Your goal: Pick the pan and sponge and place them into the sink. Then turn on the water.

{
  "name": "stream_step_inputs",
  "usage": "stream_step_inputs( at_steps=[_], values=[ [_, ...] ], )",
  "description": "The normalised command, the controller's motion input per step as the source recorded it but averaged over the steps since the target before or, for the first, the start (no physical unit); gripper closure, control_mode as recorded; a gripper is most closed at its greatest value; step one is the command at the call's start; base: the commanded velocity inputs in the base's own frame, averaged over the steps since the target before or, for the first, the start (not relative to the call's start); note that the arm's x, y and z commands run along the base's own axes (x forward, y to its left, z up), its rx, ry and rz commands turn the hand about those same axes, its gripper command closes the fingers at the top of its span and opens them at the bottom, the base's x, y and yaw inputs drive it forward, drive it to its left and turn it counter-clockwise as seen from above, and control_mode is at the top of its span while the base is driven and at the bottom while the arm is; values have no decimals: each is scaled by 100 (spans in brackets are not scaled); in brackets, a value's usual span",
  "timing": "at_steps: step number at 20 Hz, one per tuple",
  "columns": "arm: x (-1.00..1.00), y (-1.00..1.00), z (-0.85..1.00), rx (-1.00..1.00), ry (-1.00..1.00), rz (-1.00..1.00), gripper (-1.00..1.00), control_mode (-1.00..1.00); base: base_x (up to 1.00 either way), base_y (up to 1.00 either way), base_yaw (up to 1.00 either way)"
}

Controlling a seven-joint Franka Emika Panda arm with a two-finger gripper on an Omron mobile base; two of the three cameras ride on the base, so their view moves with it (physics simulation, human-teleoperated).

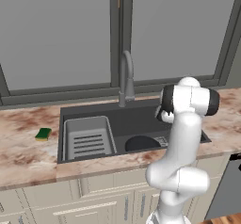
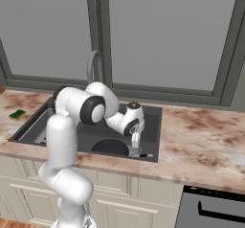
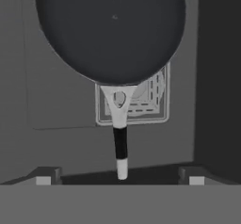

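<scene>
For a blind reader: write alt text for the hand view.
A round black pan lies in the dark grey sink, its handle pointing toward the open gripper just above it. The handle crosses a square drain grate.

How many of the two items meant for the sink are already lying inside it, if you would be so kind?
1. The pan lies in the sink over the drain grate; the sponge sits on the counter left of it.

pan [image 1: 141,143] in sink [image 1: 136,117], sponge [image 1: 43,133] left on counter [image 1: 23,155]
</scene>
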Motion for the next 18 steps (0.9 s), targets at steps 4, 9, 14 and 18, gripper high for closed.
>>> stream_step_inputs(
  at_steps=[4,9,14,18],
  values=[
    [-43,0,100,0,1,0,-100,-100,0,0,0],
    [-72,8,100,0,0,1,-100,-100,0,0,0],
    [-99,50,97,-6,-5,20,-100,-100,0,0,0],
    [-100,69,86,-13,-9,35,-100,-100,0,0,0]
  ],
)
